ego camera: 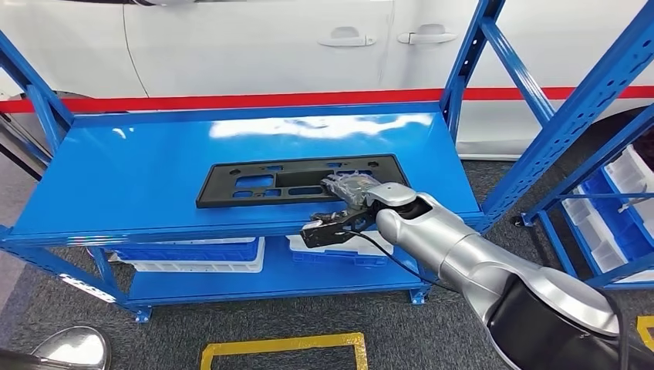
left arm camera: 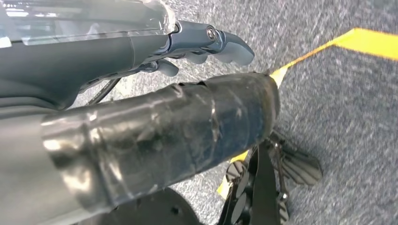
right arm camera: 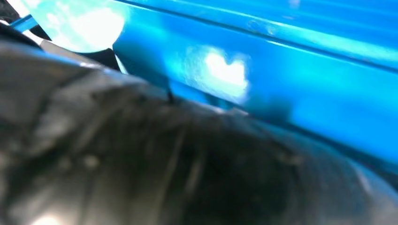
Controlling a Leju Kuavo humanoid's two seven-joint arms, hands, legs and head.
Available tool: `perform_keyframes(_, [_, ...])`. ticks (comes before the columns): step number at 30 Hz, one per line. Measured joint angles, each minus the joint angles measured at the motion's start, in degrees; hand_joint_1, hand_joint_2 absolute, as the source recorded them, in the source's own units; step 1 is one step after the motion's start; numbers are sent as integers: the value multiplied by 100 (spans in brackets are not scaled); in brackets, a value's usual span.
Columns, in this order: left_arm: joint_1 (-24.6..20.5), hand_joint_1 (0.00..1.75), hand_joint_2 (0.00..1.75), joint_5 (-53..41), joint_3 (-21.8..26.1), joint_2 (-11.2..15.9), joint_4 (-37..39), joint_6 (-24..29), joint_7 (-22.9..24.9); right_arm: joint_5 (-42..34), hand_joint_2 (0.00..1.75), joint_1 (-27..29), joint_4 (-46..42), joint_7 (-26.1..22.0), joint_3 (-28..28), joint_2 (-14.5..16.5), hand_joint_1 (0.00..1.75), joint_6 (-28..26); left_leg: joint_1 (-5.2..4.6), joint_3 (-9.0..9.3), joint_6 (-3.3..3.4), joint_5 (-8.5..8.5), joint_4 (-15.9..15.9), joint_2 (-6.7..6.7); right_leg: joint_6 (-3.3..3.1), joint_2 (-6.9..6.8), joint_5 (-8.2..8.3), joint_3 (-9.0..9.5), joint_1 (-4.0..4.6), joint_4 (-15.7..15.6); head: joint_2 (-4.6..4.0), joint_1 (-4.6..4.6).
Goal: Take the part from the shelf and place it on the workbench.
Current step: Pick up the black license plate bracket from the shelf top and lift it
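Observation:
A flat black plastic frame part (ego camera: 254,181) with several cut-outs lies on the top board of the blue shelf (ego camera: 139,169). My right hand (ego camera: 351,189), its fingers wrapped in dark tape, rests on the part's front right corner near the shelf's front edge. Its thumb is hidden, so whether it grips the part is unclear. In the right wrist view the taped hand (right arm camera: 141,164) is blurred and close to the glossy blue shelf (right arm camera: 281,61). My left hand (left arm camera: 187,93) hangs over the grey floor, thumb and fingers apart, holding nothing.
A white car (ego camera: 270,38) with a red stripe stands right behind the shelf. White and blue bins (ego camera: 193,258) sit on the lower board. Another blue rack with bins (ego camera: 617,200) stands at the right. Yellow floor tape (ego camera: 285,347) marks the carpet in front.

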Motion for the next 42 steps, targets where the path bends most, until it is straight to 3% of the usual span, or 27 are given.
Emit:
perform_keyframes(2, [1,0,0,-3,0,1,0,-1,1,-1,0,14,5,0,0,-20,0,-2,-6,-8,21,7,0,1,36,-2,-349,-316,-15,714,1,1])
perform_keyframes(3, [1,0,0,-3,0,1,0,-2,1,0,0,25,9,0,0,-27,0,-2,-8,-11,21,6,4,0,49,-3,-433,-446,-24,995,1,1])
perform_keyframes(4, [1,0,0,-3,-1,1,0,-3,1,0,0,32,13,0,0,-30,0,-2,-8,-11,21,3,11,-1,57,-4,-411,-495,-33,1098,1,1])
perform_keyframes(5, [0,0,0,-3,-1,1,0,-4,1,1,0,35,15,0,0,-32,0,-3,-7,-10,19,-2,21,-4,58,-6,-285,-442,-43,984,1,1])
perform_keyframes(8, [-3,0,0,-7,-3,-2,0,-9,0,4,0,28,16,3,0,-37,0,-42,-16,-11,-17,-33,59,-11,20,-8,215,52,-44,-67,0,1])
perform_keyframes(9, [-5,0,0,-9,-3,-3,0,-10,-1,5,44,27,16,6,0,-38,0,-70,-25,-20,-43,-37,68,-12,2,-5,272,151,-30,-292,1,0])
perform_keyframes(11, [-8,0,0,-14,-4,-4,0,-9,-5,8,131,28,16,11,-1,-39,0,-124,-42,-35,-99,-31,67,-14,-33,2,268,188,4,-401,1,-3])
perform_keyframes(12, [-8,0,0,-16,-4,-3,0,-7,-7,14,175,30,15,11,-3,-38,41,-143,-36,-33,-130,-31,54,-17,-63,2,277,190,-4,-410,1,-4])
perform_keyframes(14, [-7,0,0,-19,-4,-1,0,-2,-11,42,175,27,9,4,-7,-30,128,-165,-22,-75,-183,-142,173,-20,-139,-7,305,214,-30,-456,1,-5])
perform_keyframes(15, [-6,0,0,-19,-4,0,0,0,-12,55,175,27,7,-3,-8,-24,172,-172,-15,-167,-206,-282,386,-22,-181,-14,319,224,-44,-478,1,-7])
perform_keyframes(17, [-3,0,0,-18,-4,0,0,1,-12,68,175,37,5,-27,-8,-18,175,-182,-2,-495,-257,-649,1113,-22,-233,-21,325,220,-38,-484,0,-10])
perform_keyframes(19, [2,0,0,-17,-4,-2,1,-4,-7,79,175,49,4,-51,-9,-16,175,-205,18,-742,-316,-796,1647,-21,-249,-21,320,217,-31,-474,0,-10])
perform_keyframes(20, [4,0,0,-17,-4,-2,1,-7,-3,90,175,50,1,-56,-9,-16,175,-219,34,-722,-343,-703,1607,-19,-252,-19,315,217,-34,-463,0,-10])
perform_keyframes(21, [5,0,0,-16,-4,-1,1,-10,2,103,175,48,-4,-59,-9,-16,175,-230,55,-588,-367,-518,1335,-16,-251,-16,303,219,-40,-442,1,-10])
perform_keyframes(23, [3,0,0,-14,-4,-3,1,-19,12,139,175,33,-11,-58,-9,-17,175,-236,93,-195,-423,-197,541,-14,-224,-11,258,202,-36,-369,0,-13])
perform_keyframes(25, [-2,0,0,-11,-4,-13,3,-36,21,172,175,4,-12,-52,-9,-21,175,-237,98,0,-389,-112,133,-27,-185,-3,225,169,1,-305,0,-9])
perform_keyframes(27, [-6,0,0,-10,-4,-19,4,-48,26,184,175,-13,-12,-46,-9,-32,175,-235,86,-4,-324,-110,121,-40,-163,2,232,154,25,-302,1,-2])
perform_keyframes(33, [3,0,0,-10,-4,-19,4,-54,25,191,175,-12,-12,-56,-9,-67,174,-250,42,-11,-294,-106,122,-40,-110,4,266,168,3,-352,1,-3])
perform_keyframes(34, [2,0,0,-10,-4,-19,4,-55,25,195,175,-12,-12,-59,-9,-72,170,-252,40,-11,-287,-106,122,-40,-104,4,269,169,1,-357,1,-3])
perform_keyframes(35, [1,0,0,-10,-4,-19,4,-56,25,200,175,-11,-12,-62,-9,-76,140,-254,38,-12,-281,-106,122,-40,-97,4,273,169,0,-360,1,-3])
perform_keyframes(36, [1,0,0,-9,-4,-19,4,-56,25,205,175,-11,-12,-64,-9,-79,96,-254,38,-12,-278,-106,122,-40,-93,4,276,169,-1,-363,1,-3])
perform_keyframes(38, [1,0,0,-1,-4,-19,4,-57,37,218,87,-10,-12,-72,-9,-84,14,-254,38,-12,-275,-106,123,-39,-87,6,279,168,-1,-365,1,-3])
perform_keyframes(39, [1,0,0,5,-4,-19,4,-59,46,228,44,-10,-12,-77,-9,-85,0,-252,38,-11,-275,-106,123,-39,-86,7,280,168,-1,-365,1,-3])
perform_keyframes(40, [1,0,0,10,-4,-19,4,-62,55,237,0,-11,-12,-90,-9,-86,0,-241,39,-10,-275,-106,122,-38,-85,8,280,168,-1,-365,0,-3])
perform_keyframes(42, [1,0,0,14,-4,-19,4,-72,67,216,0,-15,-12,-151,-9,-90,0,-155,40,-7,-272,-104,121,-38,-85,8,280,168,-1,-365,0,-4])
